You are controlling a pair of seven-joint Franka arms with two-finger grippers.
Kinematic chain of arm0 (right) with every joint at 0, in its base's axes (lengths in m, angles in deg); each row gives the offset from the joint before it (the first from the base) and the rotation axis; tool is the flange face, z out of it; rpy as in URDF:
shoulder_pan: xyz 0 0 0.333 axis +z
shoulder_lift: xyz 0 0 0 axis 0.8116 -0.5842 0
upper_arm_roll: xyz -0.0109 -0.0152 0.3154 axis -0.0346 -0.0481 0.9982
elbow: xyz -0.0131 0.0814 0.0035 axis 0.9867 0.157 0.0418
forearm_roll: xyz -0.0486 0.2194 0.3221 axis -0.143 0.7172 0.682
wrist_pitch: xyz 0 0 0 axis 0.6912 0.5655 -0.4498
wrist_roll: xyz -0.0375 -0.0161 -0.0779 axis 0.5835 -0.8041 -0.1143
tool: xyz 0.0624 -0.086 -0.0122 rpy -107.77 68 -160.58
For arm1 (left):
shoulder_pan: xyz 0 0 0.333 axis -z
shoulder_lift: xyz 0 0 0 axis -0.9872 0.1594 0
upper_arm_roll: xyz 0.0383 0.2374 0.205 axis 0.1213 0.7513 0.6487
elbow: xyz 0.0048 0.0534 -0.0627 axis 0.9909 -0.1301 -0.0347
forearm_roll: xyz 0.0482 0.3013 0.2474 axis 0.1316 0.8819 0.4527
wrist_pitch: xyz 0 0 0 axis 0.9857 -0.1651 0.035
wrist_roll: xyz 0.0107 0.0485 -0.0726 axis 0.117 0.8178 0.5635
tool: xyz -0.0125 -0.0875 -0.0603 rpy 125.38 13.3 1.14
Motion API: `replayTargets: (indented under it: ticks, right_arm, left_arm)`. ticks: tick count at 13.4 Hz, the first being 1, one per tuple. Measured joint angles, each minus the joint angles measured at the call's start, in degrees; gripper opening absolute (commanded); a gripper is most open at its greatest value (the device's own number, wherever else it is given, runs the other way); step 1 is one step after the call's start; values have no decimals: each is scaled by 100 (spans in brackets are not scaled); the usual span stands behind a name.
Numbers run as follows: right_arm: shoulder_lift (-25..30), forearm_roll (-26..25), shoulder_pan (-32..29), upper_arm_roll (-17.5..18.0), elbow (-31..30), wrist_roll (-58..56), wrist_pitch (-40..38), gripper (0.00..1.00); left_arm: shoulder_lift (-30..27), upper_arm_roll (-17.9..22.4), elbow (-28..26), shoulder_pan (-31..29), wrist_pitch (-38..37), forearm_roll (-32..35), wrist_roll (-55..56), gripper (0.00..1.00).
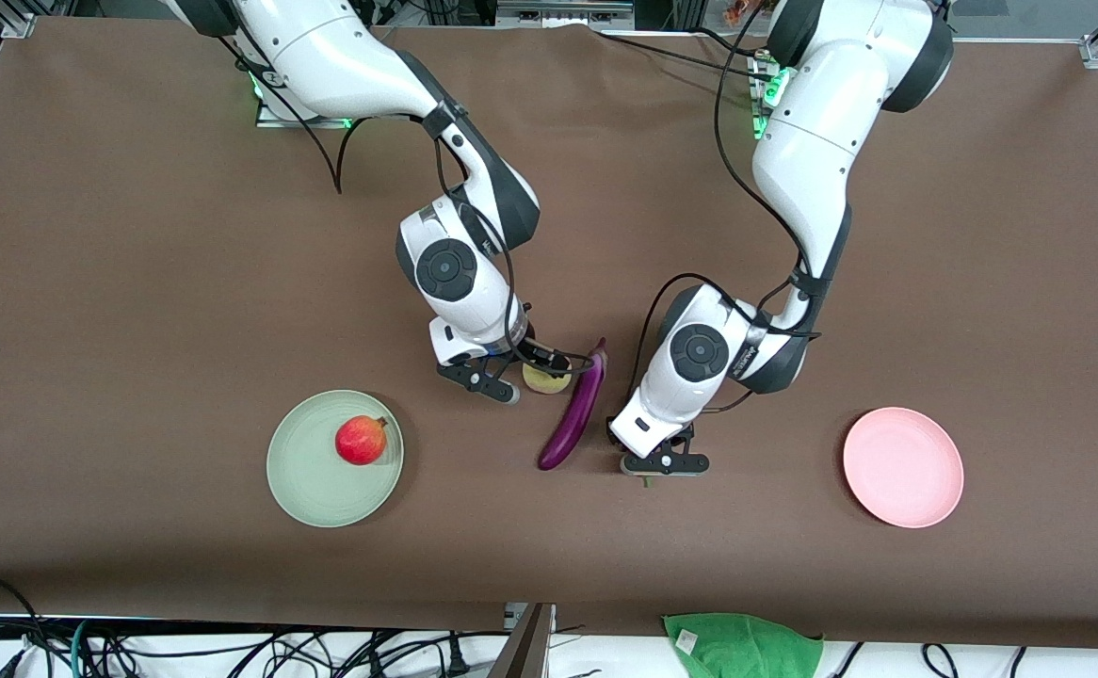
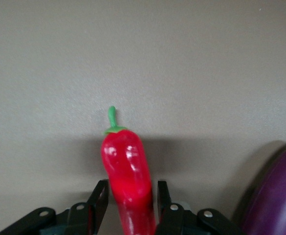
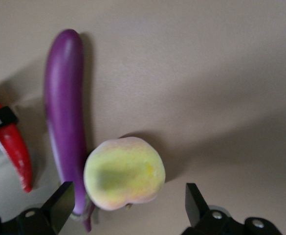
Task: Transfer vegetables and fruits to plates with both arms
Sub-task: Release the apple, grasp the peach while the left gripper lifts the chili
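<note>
While the left gripper (image 1: pixel 664 464) sat low at the table, just beside the eggplant (image 1: pixel 574 414) on the pink plate's side, its fingers (image 2: pixel 99 198) were still closing in on the chili pepper (image 2: pixel 128 171), one on each side (green stem poking out past the tips). The right gripper (image 1: pixel 511 377) was still above the peach (image 3: pixel 124 172) with its fingers (image 3: pixel 59 205) spread wide, a clear gap on the side away from the eggplant, gripping nothing. Peach lay just beside the eggplant's stem end, farther from the front camera than the chili. Pomegranate (image 1: pixel 361 440) sat on the green plate (image 1: pixel 309 480) toward the right arm's end of the table. Pink plate (image 1: pixel 903 466) was toward the left arm's end, well apart from the rest.
</note>
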Motion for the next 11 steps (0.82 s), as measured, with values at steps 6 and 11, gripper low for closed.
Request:
replayTargets:
  ticks: [6,11]
  right_arm:
    - [-163,-2,369,-20,-475,327,996,47]
    - [33,-2,297,-306,-444,-159,647,4]
  left_arm:
    - [-9,77,146,-88,55,31,115,0]
    - [-391,86,301,-991,-601,-12,-1700,0]
